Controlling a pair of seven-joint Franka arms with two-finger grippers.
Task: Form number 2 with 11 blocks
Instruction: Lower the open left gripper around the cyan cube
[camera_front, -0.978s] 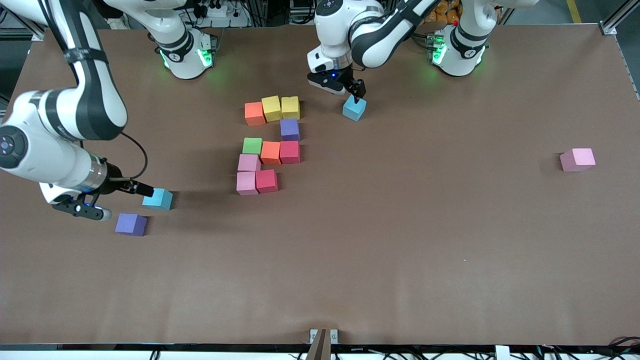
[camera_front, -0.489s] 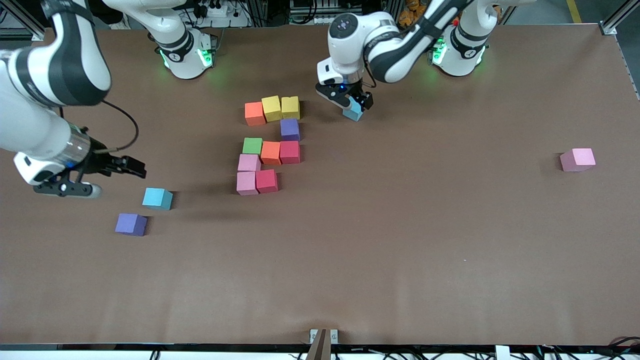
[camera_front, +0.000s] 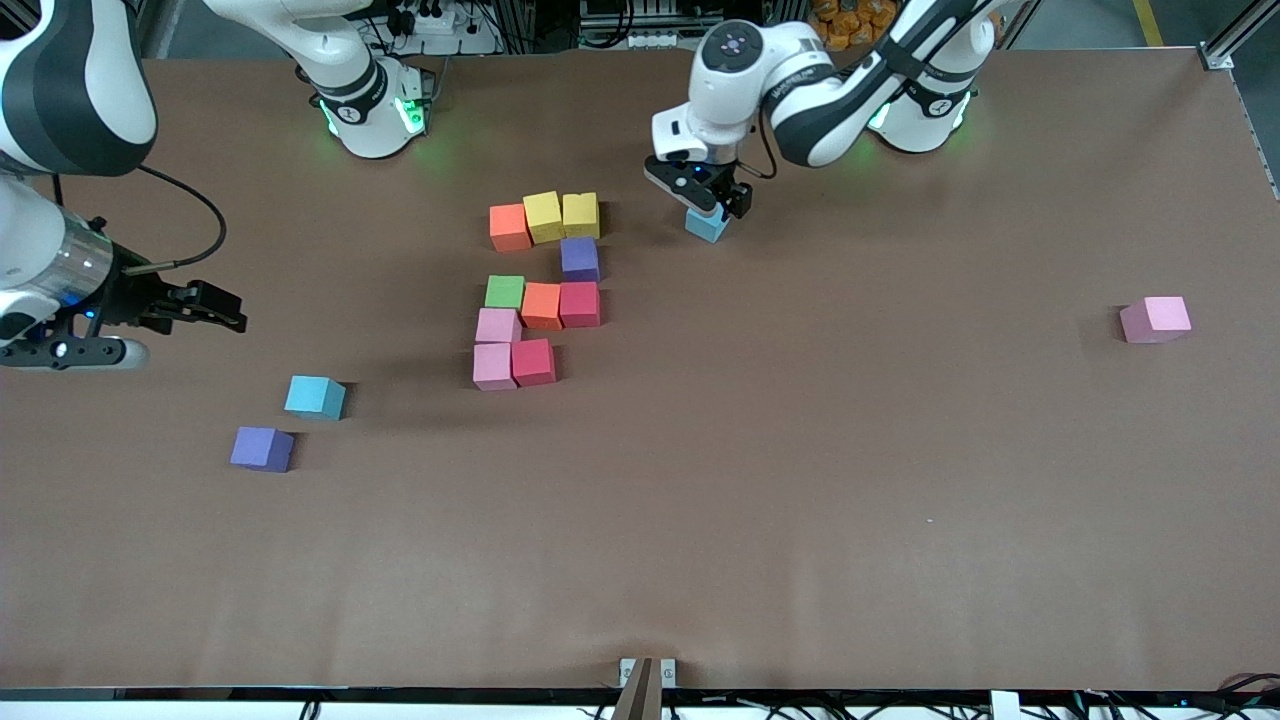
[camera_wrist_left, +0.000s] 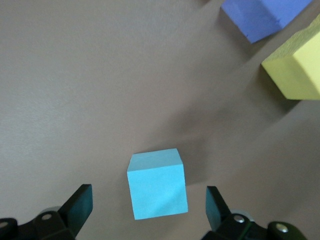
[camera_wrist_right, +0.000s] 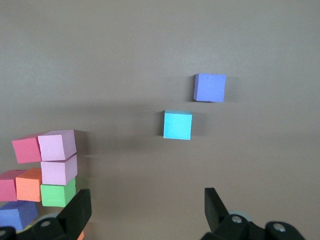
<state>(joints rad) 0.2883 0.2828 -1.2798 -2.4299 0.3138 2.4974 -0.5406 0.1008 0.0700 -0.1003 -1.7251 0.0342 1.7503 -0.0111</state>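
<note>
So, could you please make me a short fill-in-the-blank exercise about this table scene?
1. The left tool hangs open over a light ___ block.
2. The block between the green block and a red block is ___.
3. The right tool holds ___.

Missing words: blue; orange; nothing

A robotics laboratory: two white Franka arms, their bases (camera_front: 372, 110) lit with green rings, stand bolted along one edge of a broad table (camera_front: 800, 500) covered in plain brown sheeting; aluminium framing (camera_front: 1225, 45), power strips (camera_front: 435, 20) and bundled cables crowd the floor just past those bases. Small coloured foam blocks (camera_front: 541, 290) lie scattered and grouped on the sheeting near the bases; a camera mount (camera_front: 646, 675) sits clamped to the table's edge nearest the front camera.
</note>
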